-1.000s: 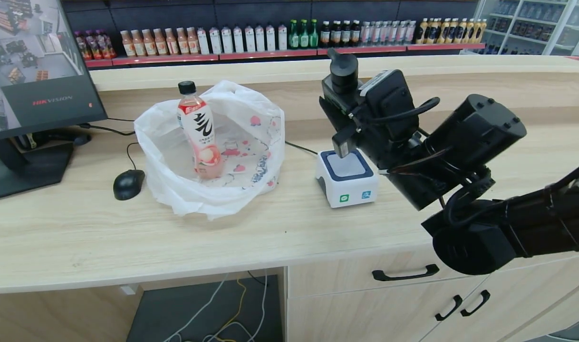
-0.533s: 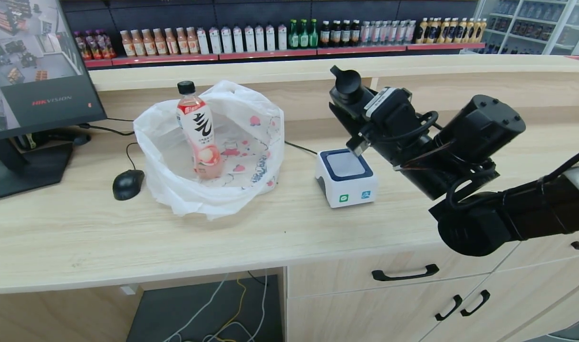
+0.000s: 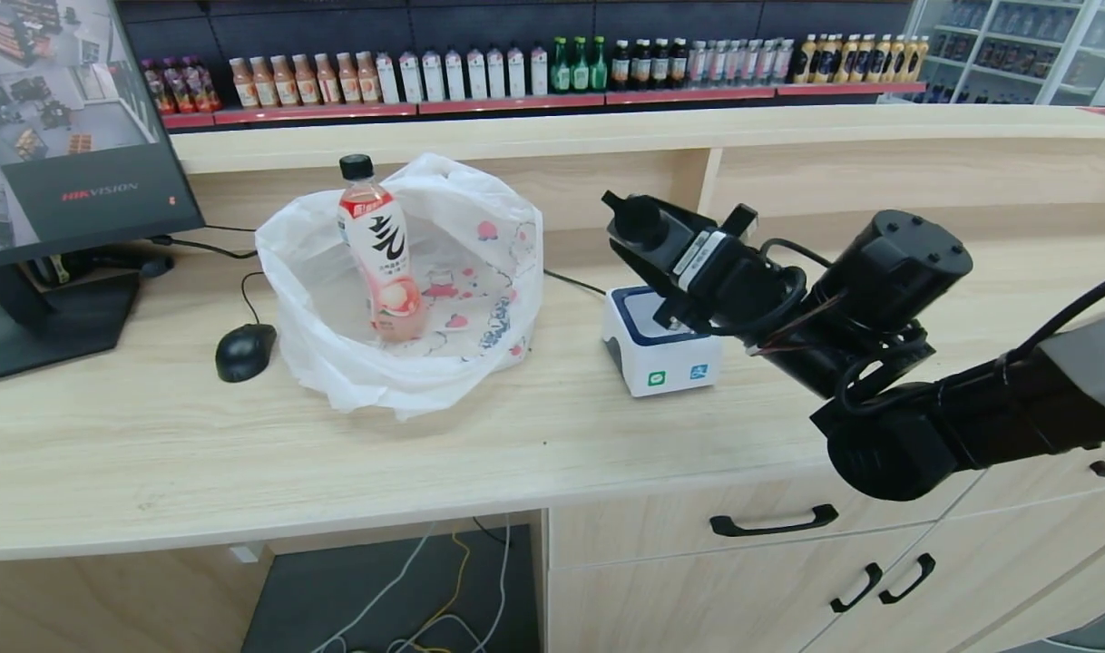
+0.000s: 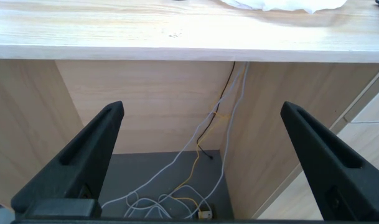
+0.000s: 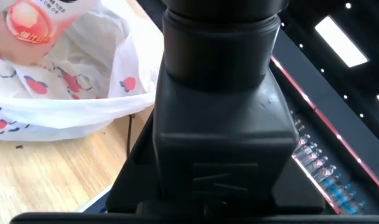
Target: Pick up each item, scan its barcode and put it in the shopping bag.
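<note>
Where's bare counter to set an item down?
Free: the broad front strip of the counter, ahead of the mouse, shopping bag and scanner; also the far right, behind the arm. Crowded: over the scanner, where the right end effector holds a black bottle.

The dark bottle point(image 5: 217, 118) in the right gripper point(image 3: 666, 249) sits so close to that wrist's camera that both its ends run off the edges and it hides the fingers holding it — from the head, the same arm covers the scanner's point(image 3: 659, 358) far right corner. The peach drink point(image 5: 37, 25) is clipped by the right wrist view's edge, and the shelf bottles' point(image 3: 516, 73) labels are too small to make out.
</note>
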Robot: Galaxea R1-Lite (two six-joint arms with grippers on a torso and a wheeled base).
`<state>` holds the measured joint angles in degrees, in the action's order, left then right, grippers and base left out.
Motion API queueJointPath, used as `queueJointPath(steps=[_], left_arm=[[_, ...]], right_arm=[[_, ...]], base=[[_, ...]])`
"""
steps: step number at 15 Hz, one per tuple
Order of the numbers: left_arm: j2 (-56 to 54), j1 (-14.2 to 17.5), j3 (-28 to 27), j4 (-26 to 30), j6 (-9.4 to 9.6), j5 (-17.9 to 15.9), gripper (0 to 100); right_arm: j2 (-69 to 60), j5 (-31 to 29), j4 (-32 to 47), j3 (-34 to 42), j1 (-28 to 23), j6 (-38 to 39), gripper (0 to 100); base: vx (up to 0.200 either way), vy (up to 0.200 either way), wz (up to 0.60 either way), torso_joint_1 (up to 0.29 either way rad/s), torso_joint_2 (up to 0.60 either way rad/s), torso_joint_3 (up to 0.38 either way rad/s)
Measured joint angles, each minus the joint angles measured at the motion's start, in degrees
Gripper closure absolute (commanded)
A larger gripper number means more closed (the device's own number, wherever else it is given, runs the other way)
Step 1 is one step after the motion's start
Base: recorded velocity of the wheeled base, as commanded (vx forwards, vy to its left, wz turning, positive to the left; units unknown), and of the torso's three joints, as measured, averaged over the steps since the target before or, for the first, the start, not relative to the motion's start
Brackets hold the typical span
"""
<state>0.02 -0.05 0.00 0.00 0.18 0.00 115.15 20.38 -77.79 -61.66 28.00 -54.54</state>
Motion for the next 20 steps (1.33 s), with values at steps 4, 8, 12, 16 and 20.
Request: queueJointPath(steps=[4,8,12,16,20], left_arm=[[0.00,0.00,0.00,0.00,0.00,0.00,0],[0.00,0.00,0.00,0.00,0.00,0.00,0],[0.00,0.02,0.00,0.00,0.00,0.00,0],[0.00,-0.02,0.00,0.00,0.00,0.00,0],[0.00,0.00,0.00,0.00,-0.02,0.00,0]], right_arm=[[0.15,2.35,-0.02,2.12,-0.50,-1.68,100],[0.50,2.57,-0.05,2.76,-1.79,-2.30,100],[1.17,2.71,-0.27,3.62,-2.15,-2.69,100],[2.01,2.71,-1.06,4.11,-2.51,-2.57,100],[2.44,2.66,-2.76,5.52,-2.54,-2.57,100]], base=[[0.000,0.000,0.00,0.000,0.00,0.000],[0.000,0.000,0.00,0.000,0.00,0.000],[0.000,0.000,0.00,0.000,0.00,0.000],[0.000,0.000,0.00,0.000,0.00,0.000],[0.000,0.000,0.00,0.000,0.00,0.000]])
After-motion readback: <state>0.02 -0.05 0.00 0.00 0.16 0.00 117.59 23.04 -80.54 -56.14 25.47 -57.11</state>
